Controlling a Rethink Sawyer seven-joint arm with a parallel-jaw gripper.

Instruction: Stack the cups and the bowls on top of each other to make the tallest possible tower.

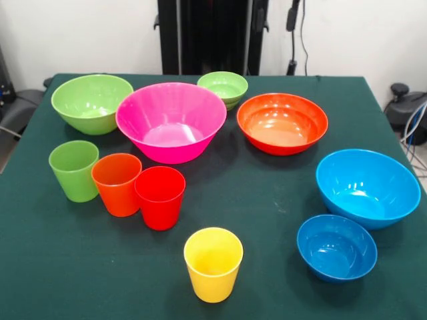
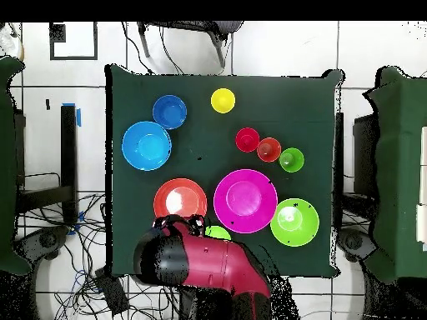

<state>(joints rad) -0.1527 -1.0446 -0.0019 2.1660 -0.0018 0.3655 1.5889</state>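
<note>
Presently, status: no tower begun; all ten pieces stand apart and upright on the desk (image 1: pixel 267 200), none nested.
Big pink bowl (image 1: pixel 171 121): centre rear in the front view, empty, just beside the big light-green bowl.
Big light-green bowl (image 1: pixel 92 102): rear left, empty.
Big blue bowl (image 1: pixel 367 187): right side, empty; judged a sound base for the pile.
Wide orange bowl (image 1: pixel 282 123): rear right, empty.
Small blue bowl (image 1: pixel 336 247): just in front of the big blue one, close to touching.
Small light-green bowl (image 1: pixel 223 89): rear centre, behind the pink bowl; in the overhead view largely hidden under the arm.
Cups: light-green cup (image 1: pixel 73 169), orange cup (image 1: pixel 117 184) and red cup (image 1: pixel 160 197) in a tight diagonal row on the left, touching or nearly so; yellow cup (image 1: pixel 213 263) alone at the front.
Arm (image 2: pixel 200 262): over the desk's edge on the robot's side, near the orange bowl.
Pincer: opening cannot be told; it holds nothing visible.
Remaining: every stacking step.
</note>
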